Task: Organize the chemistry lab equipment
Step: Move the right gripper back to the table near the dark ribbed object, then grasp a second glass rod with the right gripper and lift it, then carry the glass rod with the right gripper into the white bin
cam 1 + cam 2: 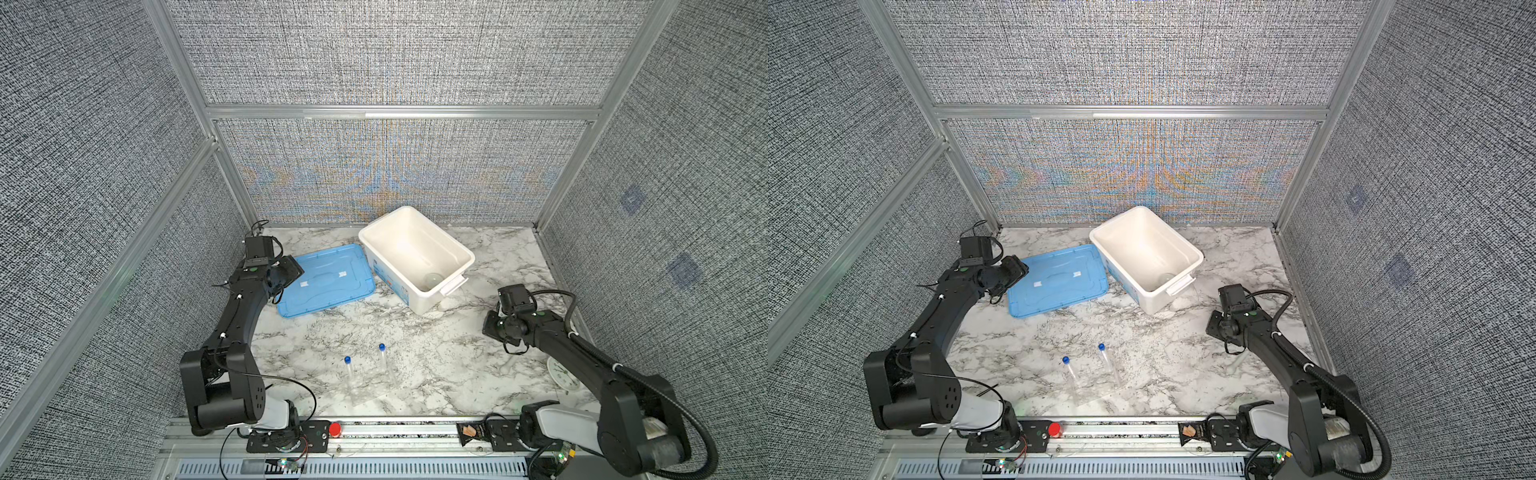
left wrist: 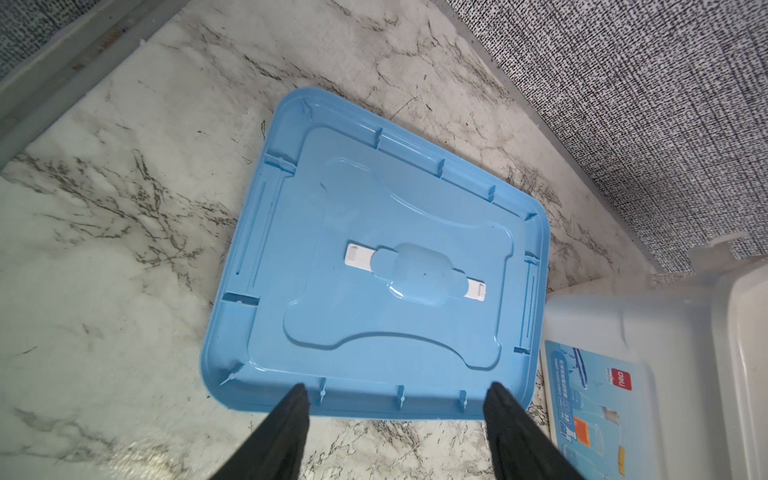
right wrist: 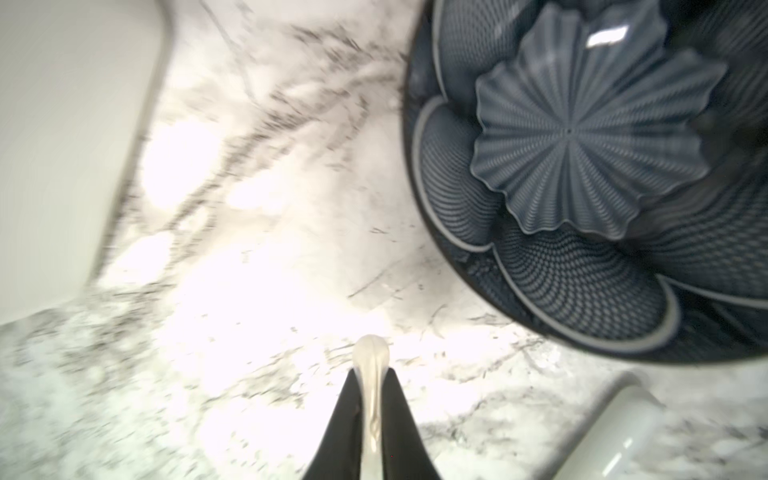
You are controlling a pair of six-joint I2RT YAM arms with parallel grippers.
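Two slim clear tubes with blue caps (image 1: 349, 368) (image 1: 383, 355) lie side by side at the front middle of the marble table in both top views (image 1: 1068, 368) (image 1: 1104, 354). A small round bowl (image 1: 433, 280) (image 1: 1166, 277) sits in the near corner of the white bin (image 1: 399, 286). My right gripper (image 3: 371, 372) is shut on a short white pestle-like stick (image 3: 371, 353), whose rounded end pokes out past the fingertips. It hangs low over the table just right of the bin (image 1: 492, 328). My left gripper (image 2: 397, 386) is open and empty above the near edge of the blue lid (image 2: 374, 249).
The blue lid (image 1: 328, 282) lies upside down left of the bin (image 1: 1129, 286). A white clock (image 1: 559, 372) shows partly under the right arm. In the right wrist view a dark round ribbed thing (image 3: 582, 166) and a white rounded thing (image 3: 615, 428) lie close by.
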